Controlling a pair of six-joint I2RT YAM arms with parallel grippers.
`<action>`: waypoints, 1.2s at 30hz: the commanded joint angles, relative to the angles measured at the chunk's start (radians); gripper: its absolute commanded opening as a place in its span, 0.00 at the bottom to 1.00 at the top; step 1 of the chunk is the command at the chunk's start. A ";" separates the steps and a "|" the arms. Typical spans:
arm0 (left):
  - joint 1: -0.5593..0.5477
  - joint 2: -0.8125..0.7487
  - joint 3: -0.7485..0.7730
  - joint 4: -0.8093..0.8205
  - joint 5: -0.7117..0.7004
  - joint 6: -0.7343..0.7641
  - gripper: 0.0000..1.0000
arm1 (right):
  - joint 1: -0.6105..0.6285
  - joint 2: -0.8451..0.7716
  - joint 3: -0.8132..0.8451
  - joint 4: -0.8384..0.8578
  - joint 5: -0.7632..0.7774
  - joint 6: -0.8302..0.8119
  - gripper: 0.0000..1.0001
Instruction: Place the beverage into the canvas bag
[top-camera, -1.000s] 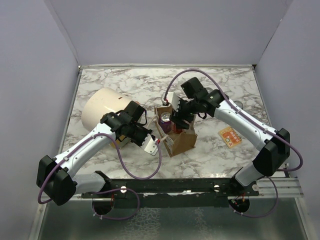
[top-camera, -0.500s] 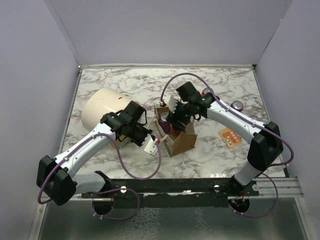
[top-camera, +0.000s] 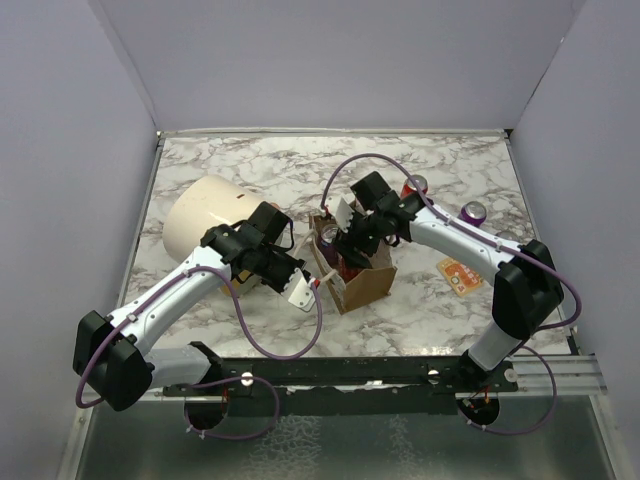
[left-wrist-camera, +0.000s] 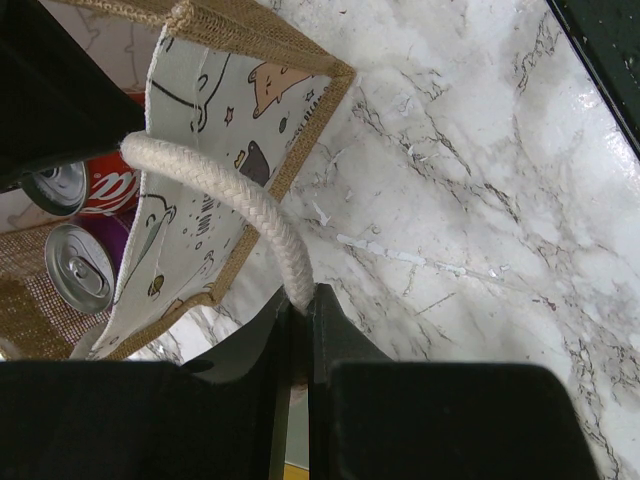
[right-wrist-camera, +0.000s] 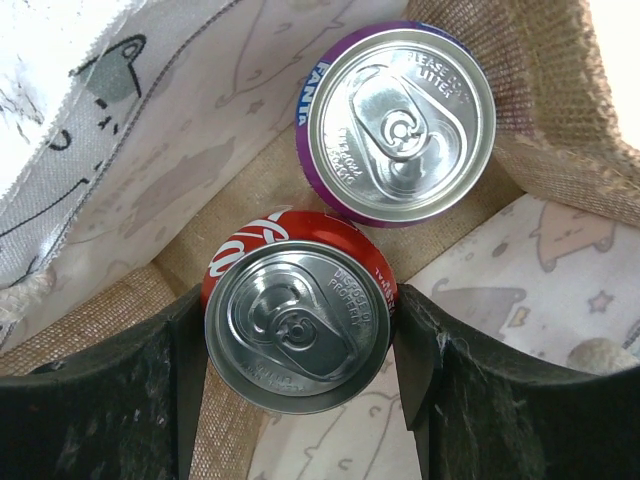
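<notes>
Since the earlier frames the right gripper (right-wrist-camera: 300, 345) has sunk into the bag (right-wrist-camera: 560, 110); the left arm has held its place. Right fingers (right-wrist-camera: 175, 400) stand about a can's width apart, pressed against both sides of an upright red can (right-wrist-camera: 298, 325) inside the bag. Just beyond that can, touching it, stands a purple can (right-wrist-camera: 400, 120), also in the bag. Left gripper (left-wrist-camera: 303, 312): jaws almost closed, pinching the bag's white rope handle (left-wrist-camera: 225, 185), with the bag's open mouth just ahead of it. Farther out, behind the left arm, lies a cream cylinder (top-camera: 200, 222); beyond the right arm, two more cans (top-camera: 473, 211) rest on the table, and an orange card (top-camera: 460, 274) lies on the near side of that arm.
</notes>
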 joint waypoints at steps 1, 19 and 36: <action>0.006 -0.015 -0.006 -0.015 0.038 0.013 0.00 | 0.003 -0.006 -0.010 0.099 -0.081 0.018 0.01; 0.006 -0.008 0.000 -0.019 0.037 0.013 0.00 | 0.025 0.009 -0.024 0.117 -0.120 0.041 0.09; 0.006 0.000 0.010 -0.022 0.036 0.016 0.00 | 0.038 0.021 -0.077 0.161 -0.114 0.058 0.29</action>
